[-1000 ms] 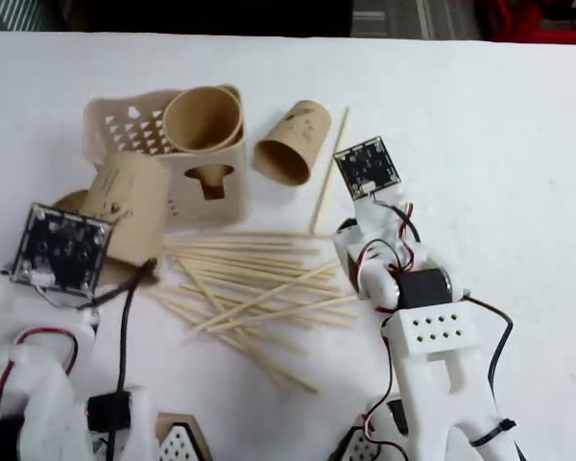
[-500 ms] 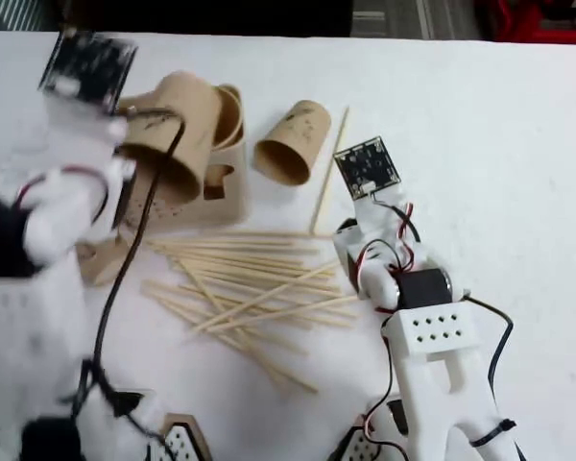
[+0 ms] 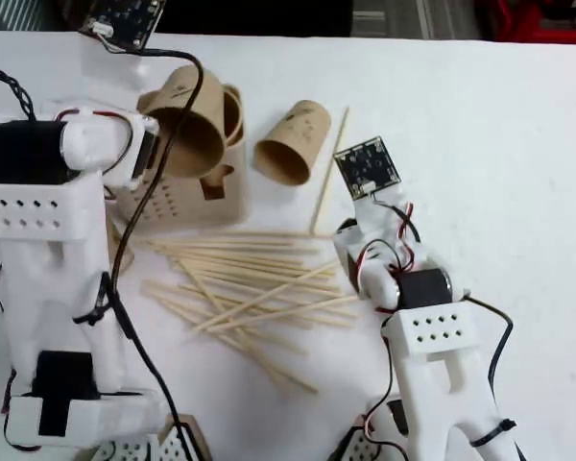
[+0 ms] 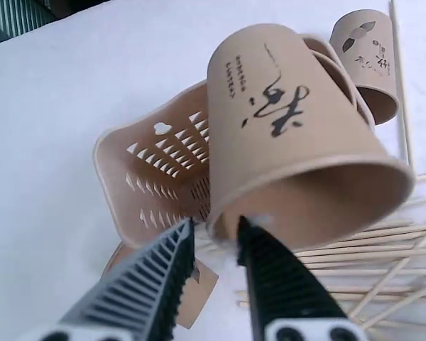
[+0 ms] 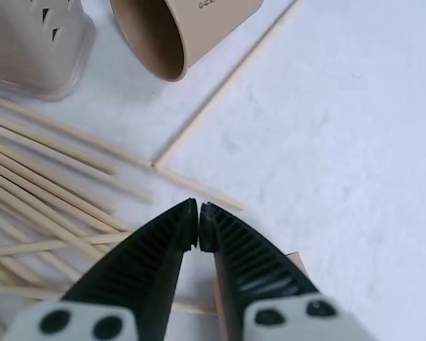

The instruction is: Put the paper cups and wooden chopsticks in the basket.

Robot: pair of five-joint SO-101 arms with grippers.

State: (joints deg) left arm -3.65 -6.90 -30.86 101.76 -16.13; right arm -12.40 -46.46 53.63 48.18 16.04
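Note:
My left gripper [image 4: 216, 231] is shut on the rim of a tan paper cup [image 4: 291, 142], one finger inside and one outside. The cup [image 3: 187, 120] hangs tilted over the beige basket [image 3: 178, 202], mouth toward the arm. A second cup [image 3: 233, 110] stands in the basket behind it. A third cup [image 3: 293, 142] lies on its side on the table right of the basket. Wooden chopsticks [image 3: 254, 283] lie scattered in front of the basket, and a single one [image 3: 328, 173] lies beside the lying cup. My right gripper [image 5: 199, 217] is shut and holds nothing, just above the table by the chopsticks [image 5: 50, 185].
Another tan paper cup lies by the basket's near left corner. The left arm's white body [image 3: 48, 269] covers the table's left side. The white tabletop [image 3: 499, 144] to the right is bare. Perforated pieces [image 3: 182, 442] sit at the near edge.
The left arm has lifted the paper cup from the table left of the basket and swung it up over the basket. The right arm has kept still.

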